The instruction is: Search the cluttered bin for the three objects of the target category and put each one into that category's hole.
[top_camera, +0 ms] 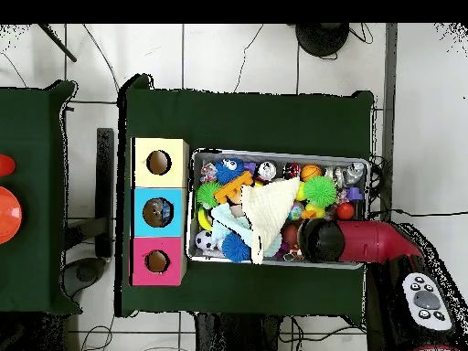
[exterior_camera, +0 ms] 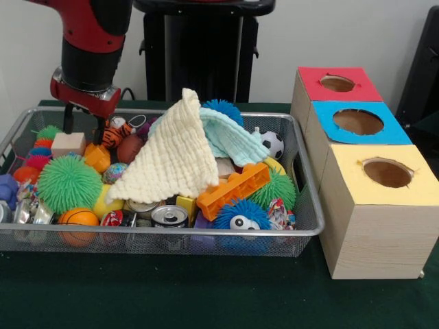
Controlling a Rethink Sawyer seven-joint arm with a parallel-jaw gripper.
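The bin (exterior_camera: 171,234) is a silver wire-mesh basket full of toys, also seen from overhead (top_camera: 279,154). A cream cloth (exterior_camera: 171,161) and a light-blue cloth (exterior_camera: 233,137) drape over the middle. Around them lie an orange brick (exterior_camera: 233,190), a green spiky ball (exterior_camera: 68,184), a tin can (exterior_camera: 169,216), a small basketball (exterior_camera: 79,219) and a soccer ball (exterior_camera: 273,144). My gripper (exterior_camera: 84,127) is open and empty, low over the bin's far left corner, just above a wooden block (exterior_camera: 68,144) and beside a tiger toy (exterior_camera: 116,135). From overhead, the arm's wrist (top_camera: 320,239) hides it.
Three wooden boxes with holes stand right of the bin: red top (exterior_camera: 339,83), blue top (exterior_camera: 358,122), yellow top (exterior_camera: 387,173). The pedestal (exterior_camera: 199,48) stands behind the bin. A second green table with orange things (top_camera: 7,212) shows at the overhead view's left.
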